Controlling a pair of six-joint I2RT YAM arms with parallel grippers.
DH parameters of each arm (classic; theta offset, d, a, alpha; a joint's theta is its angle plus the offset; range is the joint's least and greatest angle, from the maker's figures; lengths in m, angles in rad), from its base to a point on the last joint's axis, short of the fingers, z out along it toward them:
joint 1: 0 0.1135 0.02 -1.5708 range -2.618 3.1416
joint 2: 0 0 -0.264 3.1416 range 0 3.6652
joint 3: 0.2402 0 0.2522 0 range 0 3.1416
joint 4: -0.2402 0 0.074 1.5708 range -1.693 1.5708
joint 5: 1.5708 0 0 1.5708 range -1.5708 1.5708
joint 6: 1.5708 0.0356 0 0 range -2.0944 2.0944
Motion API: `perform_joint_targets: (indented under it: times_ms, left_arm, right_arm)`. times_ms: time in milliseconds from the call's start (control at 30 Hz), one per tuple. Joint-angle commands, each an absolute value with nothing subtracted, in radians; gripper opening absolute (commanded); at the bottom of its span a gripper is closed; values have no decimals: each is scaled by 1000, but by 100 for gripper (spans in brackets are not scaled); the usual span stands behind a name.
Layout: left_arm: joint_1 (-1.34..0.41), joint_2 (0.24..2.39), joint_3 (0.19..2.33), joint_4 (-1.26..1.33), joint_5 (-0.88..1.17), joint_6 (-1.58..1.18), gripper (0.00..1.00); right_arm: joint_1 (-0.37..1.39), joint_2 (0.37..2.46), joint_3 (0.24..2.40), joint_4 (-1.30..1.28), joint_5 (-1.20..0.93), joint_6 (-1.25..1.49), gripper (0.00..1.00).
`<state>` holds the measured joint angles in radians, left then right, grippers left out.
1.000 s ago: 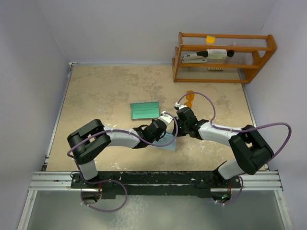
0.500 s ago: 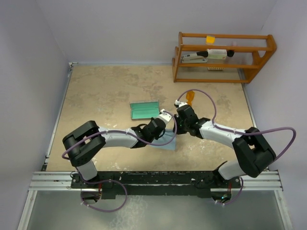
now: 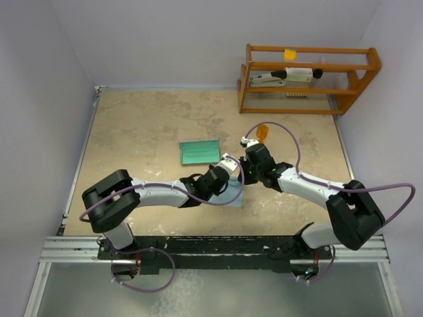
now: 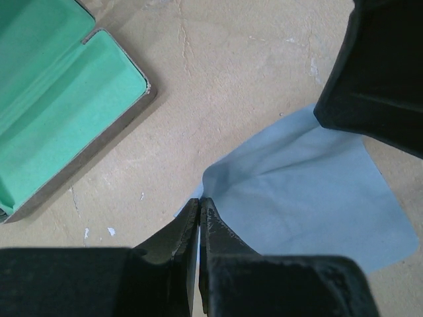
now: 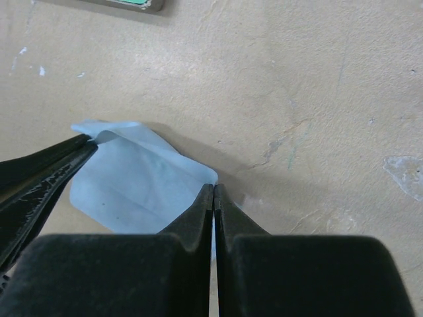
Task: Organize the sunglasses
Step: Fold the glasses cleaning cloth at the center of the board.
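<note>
Black left gripper (image 4: 199,206) and right gripper (image 5: 213,193) each pinch tight a corner of the light blue cloth (image 4: 304,198); beyond, the open green-lined case (image 3: 199,151); orange sunglasses (image 3: 262,134) lie on the table (image 3: 145,125) near the wooden rack (image 3: 310,50)

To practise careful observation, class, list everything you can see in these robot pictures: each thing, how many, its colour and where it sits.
sunglasses: one pair, orange, on the table in front of the rack, just beyond the right arm's wrist
case: one, grey with green lining, lying open mid-table
cloth: one, light blue, between the two wrists, one corner curled up
rack: one, brown wood, far right corner, small items on its shelves
table: one, tan, mottled
left arm: one, black and white, reaching to the cloth
right arm: one, black and white, reaching to the cloth
left fingers: one pair, black, closed on a cloth corner
right fingers: one pair, black, closed on a cloth corner
</note>
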<state>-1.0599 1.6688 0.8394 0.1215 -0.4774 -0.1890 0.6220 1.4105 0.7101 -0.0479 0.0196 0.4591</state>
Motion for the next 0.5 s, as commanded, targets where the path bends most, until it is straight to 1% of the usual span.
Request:
perform_joint_targets:
  times_ms: [0, 467]
  left_arm:
    - [-1075, 1615, 815, 127, -504, -213, 0]
    - [-1078, 1587, 765, 138, -515, -231, 0]
  right_arm:
    - [627, 1357, 700, -43, -22, 438, 0]
    - [654, 1346, 644, -13, -55, 433, 0]
